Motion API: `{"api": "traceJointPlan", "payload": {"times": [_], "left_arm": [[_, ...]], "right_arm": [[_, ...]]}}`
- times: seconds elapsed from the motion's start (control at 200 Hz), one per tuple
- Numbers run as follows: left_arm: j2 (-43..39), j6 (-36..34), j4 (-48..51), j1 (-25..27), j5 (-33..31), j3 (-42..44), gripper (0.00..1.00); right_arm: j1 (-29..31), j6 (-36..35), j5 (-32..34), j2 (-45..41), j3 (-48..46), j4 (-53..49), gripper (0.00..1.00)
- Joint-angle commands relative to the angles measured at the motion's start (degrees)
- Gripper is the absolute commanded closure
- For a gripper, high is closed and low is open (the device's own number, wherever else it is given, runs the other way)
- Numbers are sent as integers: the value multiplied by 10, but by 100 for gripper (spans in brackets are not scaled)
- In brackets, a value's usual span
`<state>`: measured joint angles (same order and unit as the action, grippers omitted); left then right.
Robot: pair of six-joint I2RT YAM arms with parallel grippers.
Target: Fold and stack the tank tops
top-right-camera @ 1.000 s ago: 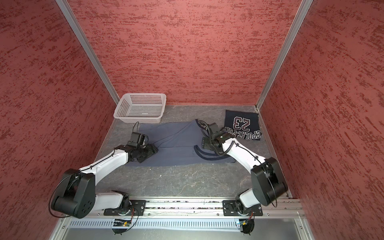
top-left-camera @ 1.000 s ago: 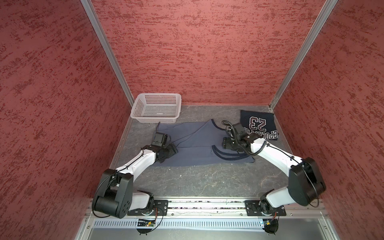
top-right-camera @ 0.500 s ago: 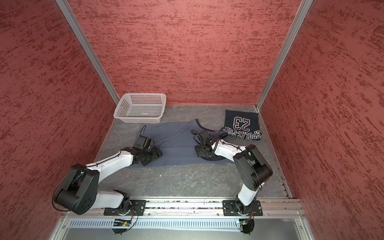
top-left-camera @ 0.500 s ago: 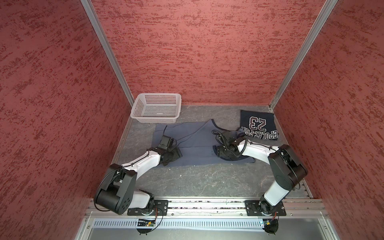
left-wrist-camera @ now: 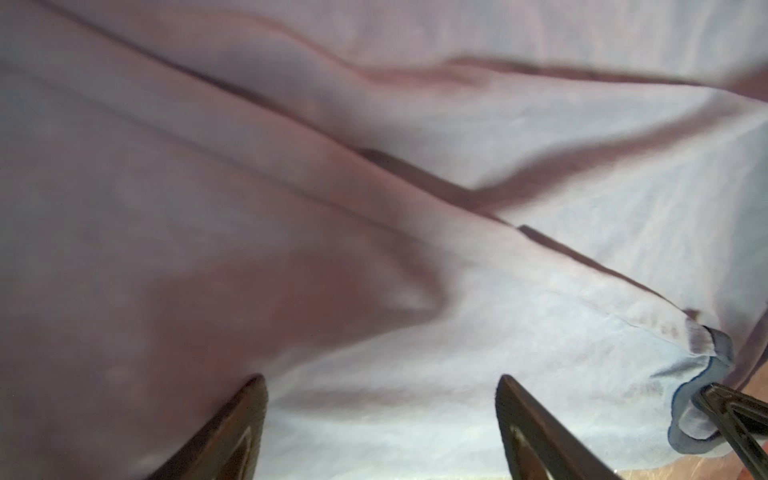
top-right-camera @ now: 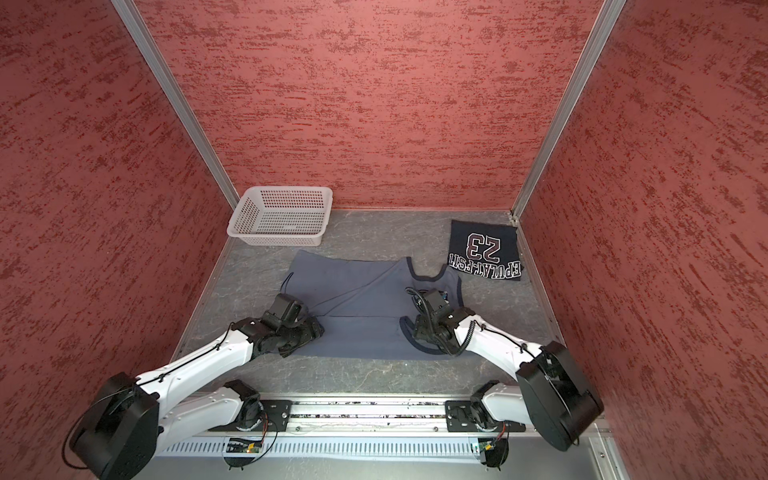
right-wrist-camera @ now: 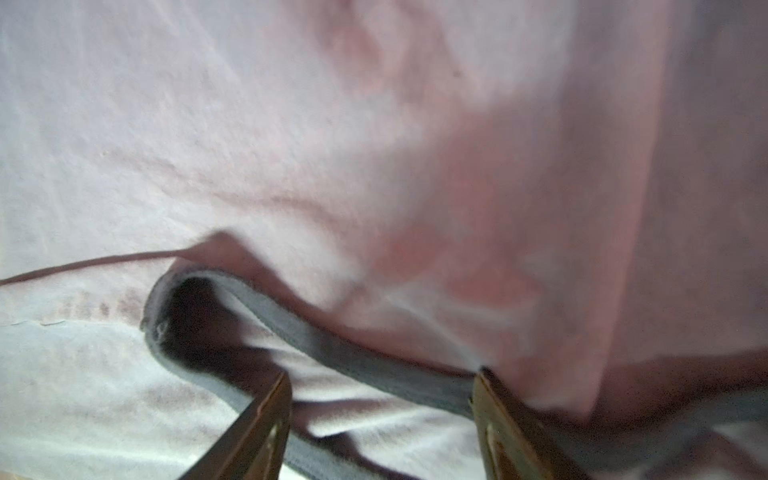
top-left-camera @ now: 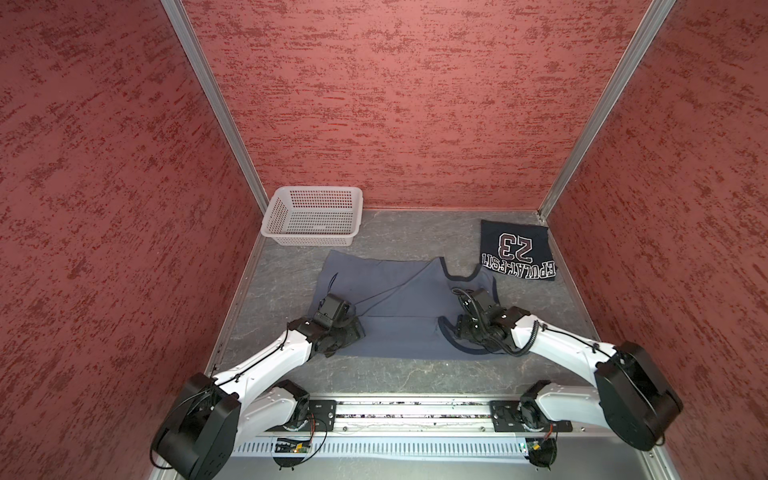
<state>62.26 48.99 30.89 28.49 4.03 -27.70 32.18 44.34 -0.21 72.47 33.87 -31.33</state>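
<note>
Touching slate grey-blue cloth tank top (top-left-camera: 390, 274) with left gripper (top-left-camera: 347, 332) and right gripper (top-left-camera: 459, 330), jaws wide apart, holding nothing, likely flattening its fold.

White perforated basket (top-left-camera: 309, 238) (open side up) at far-left corner of grey marbled tabletop (top-left-camera: 415, 374)

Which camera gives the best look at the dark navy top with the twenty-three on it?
The top views: both show the navy top whole, folded flat by the back right corner. Both wrist views show only the grey-blue top, none of it.
</note>
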Motion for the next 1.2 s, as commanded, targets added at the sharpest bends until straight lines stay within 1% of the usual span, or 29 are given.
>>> {"api": "traceJointPlan", "payload": {"times": [0.0, 0.035, 0.085, 0.135, 0.2, 0.336, 0.436, 0.511, 0.581, 0.786, 0.872, 1.077, 1.137, 1.197], "left_arm": [[4, -30, 33, -15, -26, -55, 13], [15, -50, 30, -39, -25, -81, 13], [30, -72, 14, -89, -7, -115, 14], [45, -90, -16, -135, 6, -136, 14], [67, -102, -65, -178, 11, -156, 15], [148, -116, -188, -235, 31, -178, 17], [221, -120, -250, -268, 70, -205, 24], [270, -130, -264, -272, 84, -236, 27], [302, -138, -271, -264, 95, -258, 28], [367, -144, -225, -230, 69, -312, 28], [371, -134, -226, -219, 60, -296, 27], [367, -102, -222, -213, 43, -247, 26], [363, -96, -214, -213, 35, -236, 25], [360, -91, -202, -212, 33, -228, 24]], "right_arm": [[-9, -16, 51, 2, 57, -71, 27], [-20, -34, 64, 13, 90, -78, 27], [-41, -56, 72, 27, 127, -75, 26], [-63, -80, 66, 37, 154, -50, 27], [-87, -103, 48, 54, 184, -13, 26], [-111, -138, 23, 105, 252, 39, 27], [-117, -150, 5, 160, 293, 65, 26], [-120, -159, -9, 194, 318, 81, 27], [-123, -162, -20, 229, 345, 85, 27], [-131, -171, -41, 317, 400, 109, 28], [-138, -171, -39, 348, 420, 108, 28], [-154, -184, -46, 422, 484, 100, 33], [-154, -191, -52, 445, 507, 94, 35], [-154, -197, -58, 464, 525, 87, 39]]}}
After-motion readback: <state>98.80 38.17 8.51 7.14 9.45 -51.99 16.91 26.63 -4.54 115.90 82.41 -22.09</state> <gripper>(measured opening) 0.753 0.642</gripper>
